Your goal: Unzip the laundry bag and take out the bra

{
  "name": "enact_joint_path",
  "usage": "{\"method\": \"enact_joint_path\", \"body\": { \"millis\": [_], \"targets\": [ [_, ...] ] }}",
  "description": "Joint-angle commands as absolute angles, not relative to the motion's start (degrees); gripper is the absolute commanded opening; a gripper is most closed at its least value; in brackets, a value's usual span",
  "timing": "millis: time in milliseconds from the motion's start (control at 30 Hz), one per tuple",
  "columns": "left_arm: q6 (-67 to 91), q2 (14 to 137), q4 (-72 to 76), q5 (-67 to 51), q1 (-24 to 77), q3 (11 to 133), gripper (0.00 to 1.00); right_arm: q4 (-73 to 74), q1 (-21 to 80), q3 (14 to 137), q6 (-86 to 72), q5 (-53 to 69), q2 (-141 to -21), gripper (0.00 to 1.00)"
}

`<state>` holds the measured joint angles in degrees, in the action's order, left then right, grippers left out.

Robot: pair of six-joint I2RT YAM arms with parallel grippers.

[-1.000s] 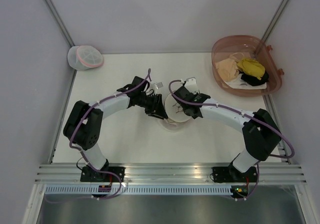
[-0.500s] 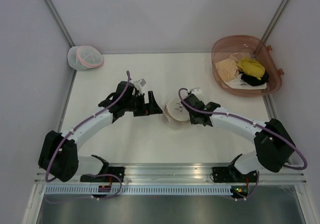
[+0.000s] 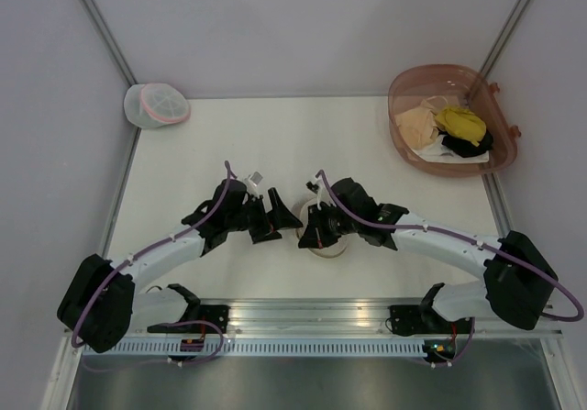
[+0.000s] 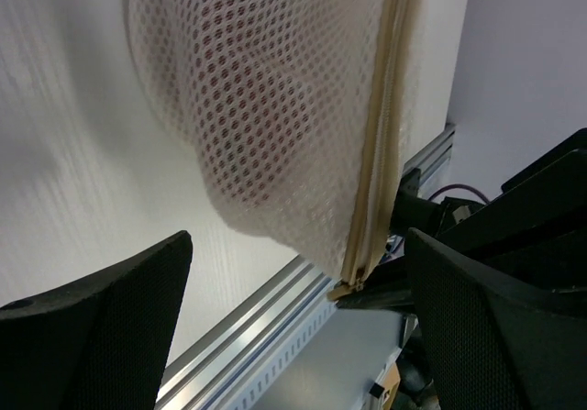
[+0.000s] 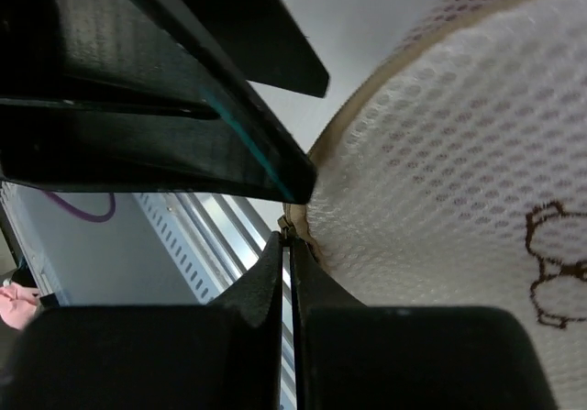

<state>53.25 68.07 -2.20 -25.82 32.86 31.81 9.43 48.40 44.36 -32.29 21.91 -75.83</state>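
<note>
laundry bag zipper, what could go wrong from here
The right end effector pinches the end of the zipper with just its fingertips, so it may slip off. The left end effector is open, not holding the laundry bag, so the bag may drag along instead of unzipping.

My left claw (image 4: pixel 298 238) gapes, the laundry bag (image 4: pixel 275 107) just ahead of its gap, and bare tabletop (image 4: pixel 64 153) lies open on the side away from my right claw (image 5: pixel 286 245). That right claw, pinched on the bag's zipper end, crowds close against my left claw's fingers (image 5: pixel 138 107), leaving barely a slit to pass between them.
</note>
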Motion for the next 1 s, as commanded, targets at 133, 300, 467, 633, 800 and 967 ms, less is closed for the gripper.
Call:
{"method": "enact_joint_path", "body": {
  "millis": [133,300,467,633,800,967],
  "targets": [
    [60.64,69.42,8.69,-20.4,32.87,32.78,1.0,4.13,49.39,48.16,-30.24,24.96,-78.75,0.0],
    [61.0,74.61,11.86,-22.06,33.05,35.06,1.0,5.36,49.57,47.99,-29.01,23.29,-79.37,0.01],
    [60.03,81.19,16.95,-27.06,33.66,36.13,0.83,6.59,49.57,48.6,-27.78,21.89,-79.37,0.0],
    [62.31,83.58,23.38,-29.88,33.75,34.28,0.2,9.39,49.57,49.57,-26.63,19.69,-79.37,0.01],
    [59.77,82.71,18.73,-27.08,33.58,34.98,0.02,12.39,49.57,50.1,-24.79,19.68,-78.57,0.0],
    [56.43,83.23,16.17,-26.36,28.67,36.39,0.02,21.52,50.45,50.63,-20.31,21.71,-78.66,0.0]
  ]
}}
